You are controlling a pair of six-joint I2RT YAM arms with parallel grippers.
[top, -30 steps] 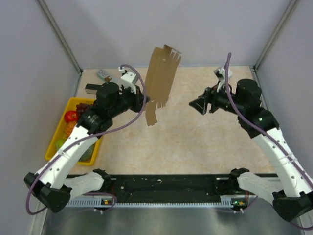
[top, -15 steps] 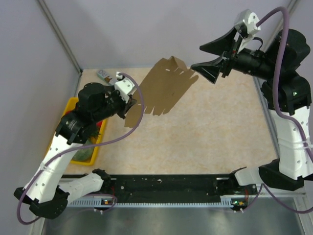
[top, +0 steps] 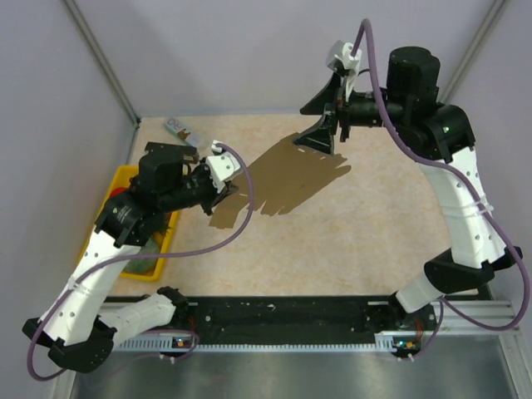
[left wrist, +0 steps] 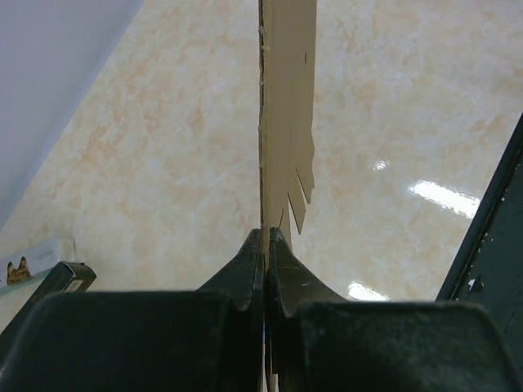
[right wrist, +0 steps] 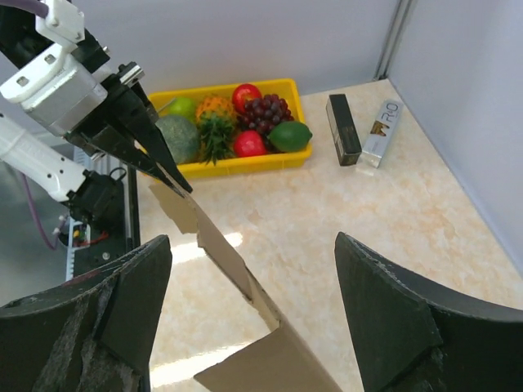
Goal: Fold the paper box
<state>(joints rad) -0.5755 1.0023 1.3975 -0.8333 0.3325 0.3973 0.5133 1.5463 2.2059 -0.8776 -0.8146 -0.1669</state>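
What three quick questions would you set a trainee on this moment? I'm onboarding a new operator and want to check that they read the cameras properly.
1. True or false: the right gripper is shut on the paper box.
2. What does the left gripper hold? A) a slim black box. B) an edge of the paper box. C) a bunch of grapes.
3. Fill in: in the right wrist view, the yellow tray holds ____.

Key: 1 false, its fingers stand wide apart on either side of the sheet. 2 B. 3 fruit.
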